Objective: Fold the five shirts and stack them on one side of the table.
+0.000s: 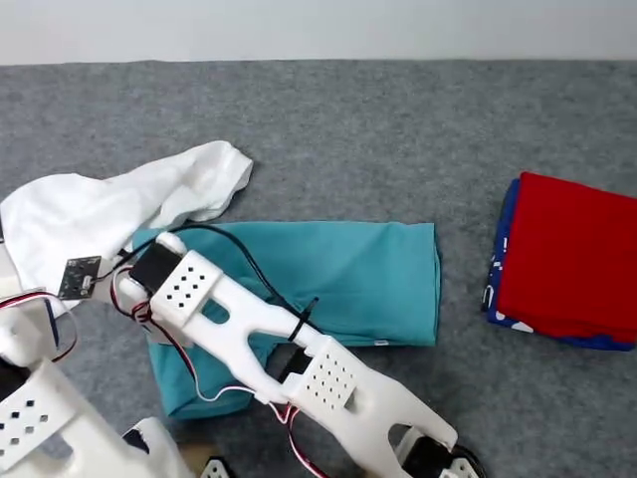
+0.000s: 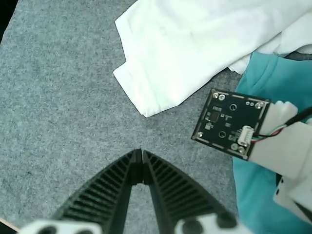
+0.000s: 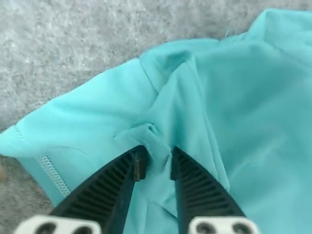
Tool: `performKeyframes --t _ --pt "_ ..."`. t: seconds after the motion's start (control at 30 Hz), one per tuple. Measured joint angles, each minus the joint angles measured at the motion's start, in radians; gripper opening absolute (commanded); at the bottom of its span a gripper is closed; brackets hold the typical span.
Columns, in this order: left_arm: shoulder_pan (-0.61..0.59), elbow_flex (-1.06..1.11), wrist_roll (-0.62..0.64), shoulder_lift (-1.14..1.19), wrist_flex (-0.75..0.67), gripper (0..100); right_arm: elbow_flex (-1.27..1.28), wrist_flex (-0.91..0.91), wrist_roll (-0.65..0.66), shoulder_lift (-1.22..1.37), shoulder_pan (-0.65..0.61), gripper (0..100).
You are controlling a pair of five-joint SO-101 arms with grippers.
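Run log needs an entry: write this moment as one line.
right gripper: shut on teal shirt | left gripper: shut, empty, near white shirt | stack: red shirt on blue shirt

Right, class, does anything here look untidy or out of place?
The white shirt lies crumpled at the high view's left, unlike the red shirt folded on a blue one. The teal shirt is bunched where the right gripper pinches it.

You have a flat grey felt-like fibrous table covering (image 1: 398, 129) across the whole work surface, evenly lit, with soft shadows only. Along its far edge you see a plain pale off-white wall strip (image 1: 318, 30). Past another edge lies a black unlit area (image 2: 6, 19).
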Motion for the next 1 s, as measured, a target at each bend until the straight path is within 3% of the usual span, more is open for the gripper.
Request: performKeyframes --t 0.4,0.77,1.0 --pt "0.0 0.003 0.0 0.0 -0.003 0 0.0 0.0 0.0 0.0 0.0 7.9" --pt "0.0 0.003 0.0 0.0 -0.011 0 0.0 0.0 -0.029 0.0 -0.009 14.7" --pt "0.0 0.003 0.0 0.0 -0.011 0 0.0 0.0 -0.032 0.089 -0.021 9.6"
